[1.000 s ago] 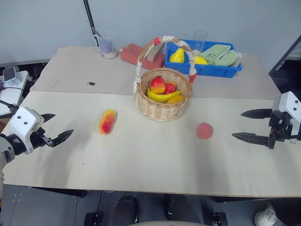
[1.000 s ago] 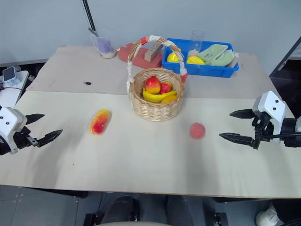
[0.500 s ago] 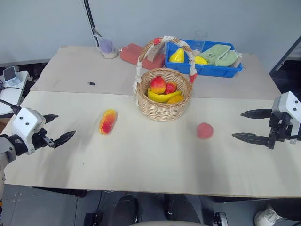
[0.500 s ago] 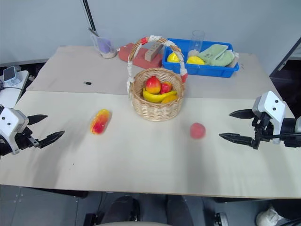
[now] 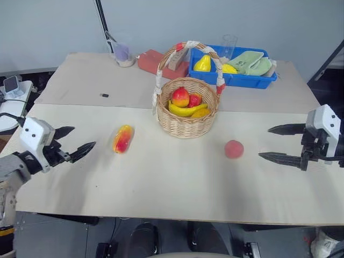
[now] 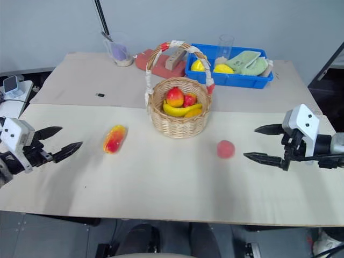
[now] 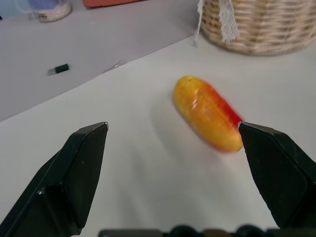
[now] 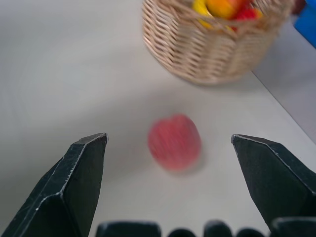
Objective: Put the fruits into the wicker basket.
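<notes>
Fruit was my concern at that moment: the mango [image 5: 122, 138] lay on the tabletop [image 5: 177, 177] to the left of the wicker basket [image 5: 186, 110], and the peach [image 5: 234, 149] lay in front of the basket and to its right. Both were apart from the basket and neither was touched.

My left gripper [image 5: 74, 142] hung low over the tabletop with its jaws spread wide and empty, pointing at the mango from its left. In the left wrist view the mango [image 7: 208, 113] sat nearer one finger than the other, so I judged the line to be off-centre. My right gripper [image 5: 277, 142] was likewise wide apart and held nothing, aimed at the peach from its right with a gap between them.

I saw a few ways this could go badly. The peach was round, and a finger arriving first on one side could roll it across the tabletop. The mango lay slantwise to my left jaws, so closing along its length instead of across it could squirt it free. The basket already held an apple [image 5: 180, 97], a banana [image 5: 185, 110] and other fruit, and its tall cloth-wrapped handle [image 5: 188, 48] arched overhead, so a careless drop could strike the handle or bounce off the pile.
</notes>
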Tool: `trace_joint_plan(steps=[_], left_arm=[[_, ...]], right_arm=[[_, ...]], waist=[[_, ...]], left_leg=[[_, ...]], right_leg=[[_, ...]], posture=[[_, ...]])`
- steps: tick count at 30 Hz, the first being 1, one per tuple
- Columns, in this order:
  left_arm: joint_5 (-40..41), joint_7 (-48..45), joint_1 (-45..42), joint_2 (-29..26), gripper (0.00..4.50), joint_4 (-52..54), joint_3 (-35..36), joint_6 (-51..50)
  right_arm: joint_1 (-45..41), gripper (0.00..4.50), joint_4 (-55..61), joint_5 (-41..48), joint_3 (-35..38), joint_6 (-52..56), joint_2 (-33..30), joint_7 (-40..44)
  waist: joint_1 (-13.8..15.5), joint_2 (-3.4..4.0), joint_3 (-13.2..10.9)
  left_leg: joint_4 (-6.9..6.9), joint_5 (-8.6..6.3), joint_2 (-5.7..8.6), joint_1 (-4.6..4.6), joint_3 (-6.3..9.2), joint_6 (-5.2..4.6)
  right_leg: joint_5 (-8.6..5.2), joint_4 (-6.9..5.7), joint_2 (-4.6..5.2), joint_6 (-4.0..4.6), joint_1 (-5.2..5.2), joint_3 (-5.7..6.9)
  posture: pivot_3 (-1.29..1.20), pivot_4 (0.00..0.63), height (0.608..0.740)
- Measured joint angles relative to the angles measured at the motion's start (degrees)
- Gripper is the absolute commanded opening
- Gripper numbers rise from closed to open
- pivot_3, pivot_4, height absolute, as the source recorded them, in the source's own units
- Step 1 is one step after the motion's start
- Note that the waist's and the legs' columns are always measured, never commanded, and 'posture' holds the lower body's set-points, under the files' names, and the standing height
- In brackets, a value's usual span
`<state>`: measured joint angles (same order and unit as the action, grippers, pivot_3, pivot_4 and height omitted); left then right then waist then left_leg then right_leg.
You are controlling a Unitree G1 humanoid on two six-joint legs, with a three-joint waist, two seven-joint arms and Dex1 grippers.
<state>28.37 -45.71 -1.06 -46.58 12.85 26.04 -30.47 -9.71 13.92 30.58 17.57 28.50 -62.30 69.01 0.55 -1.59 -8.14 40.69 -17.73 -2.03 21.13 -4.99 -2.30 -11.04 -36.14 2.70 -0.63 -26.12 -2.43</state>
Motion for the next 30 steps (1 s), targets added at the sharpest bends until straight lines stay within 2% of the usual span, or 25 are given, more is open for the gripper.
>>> trace_joint_plan(steps=[7, 13, 24, 29, 30], left_arm=[[0.1, 15.2, -5.2, 8.0, 4.5, 6.8, -6.9, -12.4], [-1.7, 23.8, -12.6, 12.4, 4.5, 4.5, -11.9, -19.9], [-7.1, 24.1, -19.8, 14.1, 4.5, -8.7, -21.3, -20.2], [-8.2, 23.5, -21.5, 14.6, 4.5, -11.0, -22.5, -20.2], [-8.3, 23.4, -21.6, 14.7, 4.25, -11.1, -22.5, -20.1]], right_arm=[[-8.1, 4.46, 8.3, 5.4, -5.1, 4.7, 2.1, -2.3], [-14.7, 4.46, 9.5, 6.8, -8.8, 6.1, 4.1, -3.0], [-23.9, 4.46, 9.3, 6.7, -15.0, 5.8, 8.0, -1.6], [-26.3, 4.46, 9.3, 6.6, -16.4, 5.7, 8.9, -1.3], [-26.3, 4.49, 9.2, 6.6, -16.7, 5.7, 8.9, -1.2]], waist=[[0.0, -0.01, 0.0], [0.1, -0.02, 0.0], [-0.2, -0.02, 0.0], [0.1, -0.02, 0.0], [0.1, -0.02, 0.0]], left_leg=[[0.0, 0.0, 0.07, 0.03, 0.07, 0.0], [0.03, 0.0, 0.15, 0.03, 0.09, 0.0], [0.02, 0.0, 0.15, 0.02, 0.09, 0.0], [0.03, 0.0, 0.15, 0.06, 0.11, 0.0], [0.03, 0.0, 0.15, 0.06, 0.11, 0.0]], right_leg=[[0.02, 0.02, 0.0, 0.01, 0.02, 0.0], [0.03, 0.02, 0.0, 0.03, 0.04, 0.01], [0.06, 0.01, -0.04, 0.08, 0.02, 0.02], [0.06, 0.01, 0.02, 0.08, 0.0, 0.05], [0.06, 0.01, 0.07, 0.08, 0.0, 0.05]], posture=[[0.0, 0.15, 0.703], [0.0, 0.15, 0.703], [0.0, 0.15, 0.703], [0.0, 0.15, 0.703], [0.0, 0.15, 0.703]])
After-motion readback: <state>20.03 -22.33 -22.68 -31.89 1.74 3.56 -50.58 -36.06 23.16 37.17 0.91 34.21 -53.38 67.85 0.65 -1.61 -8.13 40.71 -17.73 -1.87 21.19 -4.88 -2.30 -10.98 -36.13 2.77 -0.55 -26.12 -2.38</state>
